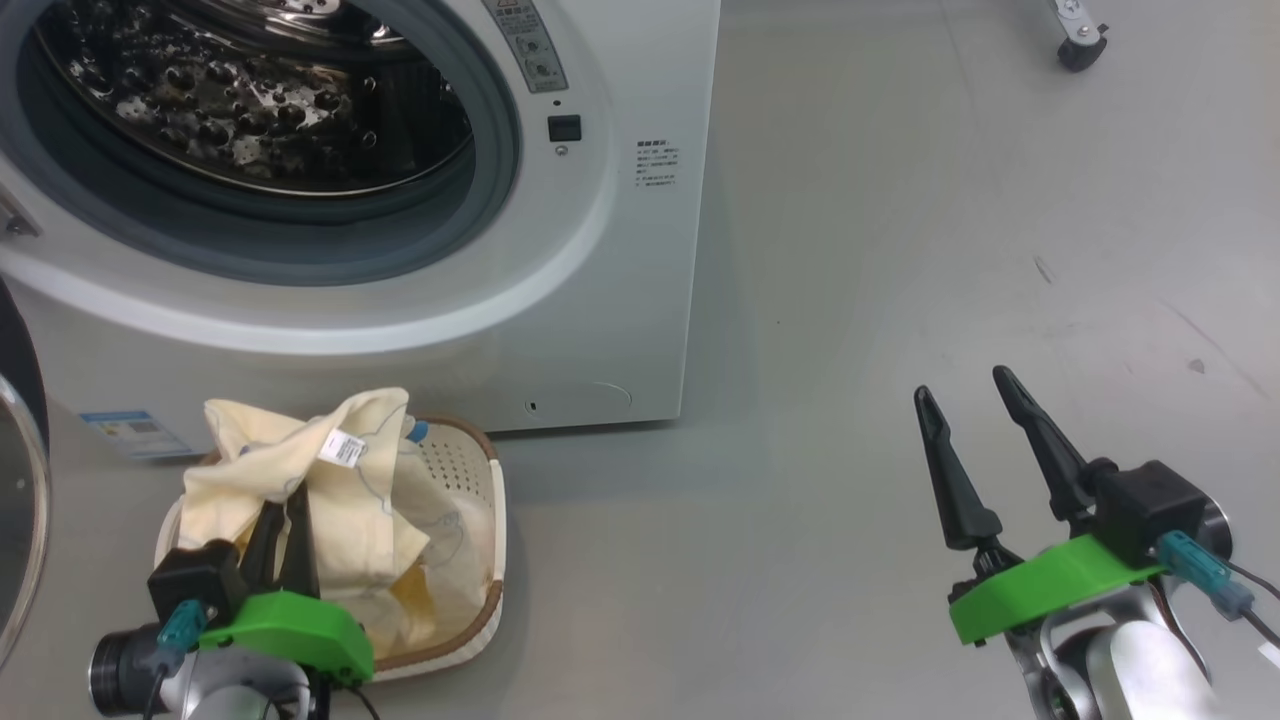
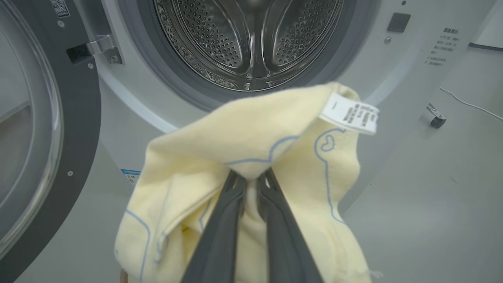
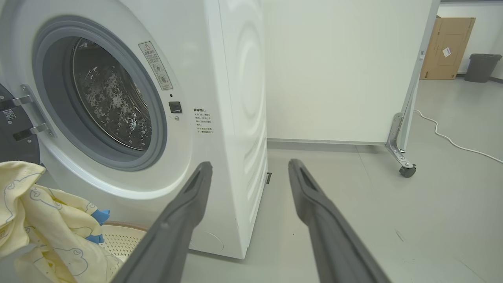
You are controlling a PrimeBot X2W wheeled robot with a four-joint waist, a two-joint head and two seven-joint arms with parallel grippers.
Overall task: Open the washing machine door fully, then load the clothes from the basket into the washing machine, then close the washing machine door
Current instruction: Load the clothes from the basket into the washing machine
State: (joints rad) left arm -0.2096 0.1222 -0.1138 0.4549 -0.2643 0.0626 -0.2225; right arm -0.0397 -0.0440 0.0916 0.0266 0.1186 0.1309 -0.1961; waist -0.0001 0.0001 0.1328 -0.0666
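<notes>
The white washing machine [image 1: 620, 250] stands with its steel drum [image 1: 250, 110] exposed. Its black-rimmed door [image 1: 20, 480] hangs swung out at the far left; the left wrist view shows the door [image 2: 43, 129] wide open. On the floor in front sits the cream basket [image 1: 470, 530] holding pale yellow clothes [image 1: 340, 500]. My left gripper [image 1: 285, 505] is shut on a fold of the clothes [image 2: 251, 149], lifted a little above the basket, a white label hanging off it. Over bare floor to the right, my right gripper [image 1: 965, 385] is open and holds nothing.
A blue energy sticker [image 1: 130, 432] and a round flap [image 1: 580, 398] mark the machine's lower front. A white wheeled partition [image 3: 342, 70] stands right of the machine, with a caster [image 1: 1080, 45] and a cable [image 3: 452, 137] on the grey floor.
</notes>
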